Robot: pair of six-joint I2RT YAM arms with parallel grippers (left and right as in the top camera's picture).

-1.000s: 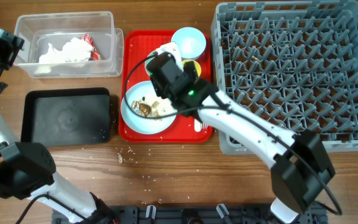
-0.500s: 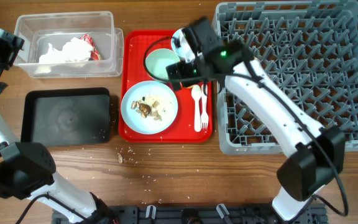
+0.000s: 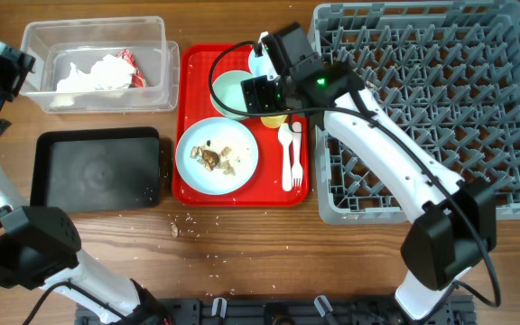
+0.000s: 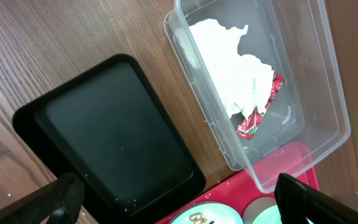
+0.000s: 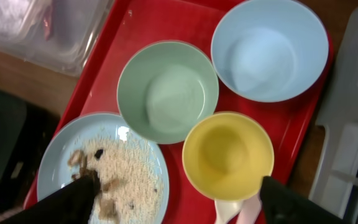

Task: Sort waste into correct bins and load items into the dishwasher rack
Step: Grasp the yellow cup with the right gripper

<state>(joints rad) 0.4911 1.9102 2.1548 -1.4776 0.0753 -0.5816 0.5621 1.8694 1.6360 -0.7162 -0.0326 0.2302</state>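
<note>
The red serving tray (image 3: 242,191) holds a light blue plate (image 3: 217,155) with brown and whitish food scraps (image 5: 104,180), a pale green bowl (image 3: 231,90), and a white spoon (image 3: 285,149) and fork (image 3: 297,155). The right wrist view also shows the pale green bowl (image 5: 166,90), a light blue bowl (image 5: 269,50) and a yellow cup (image 5: 227,154). My right gripper (image 3: 264,95) is open and empty above the cup and bowls (image 5: 179,198). The napkin (image 3: 88,74) and red-and-white wrapper (image 3: 126,61) lie in the clear tub (image 3: 97,102). My left gripper (image 4: 179,199) is open and empty, high up near the clear tub.
The grey dishwasher rack (image 3: 431,99) stands right of the red tray. The black tray (image 3: 97,169) lies in front of the clear tub. A few crumbs (image 3: 177,228) lie on the wooden table in front of the red tray.
My right arm has moved from over the plate to the back of the red tray, above the bowls and cup. The left arm has not moved.
</note>
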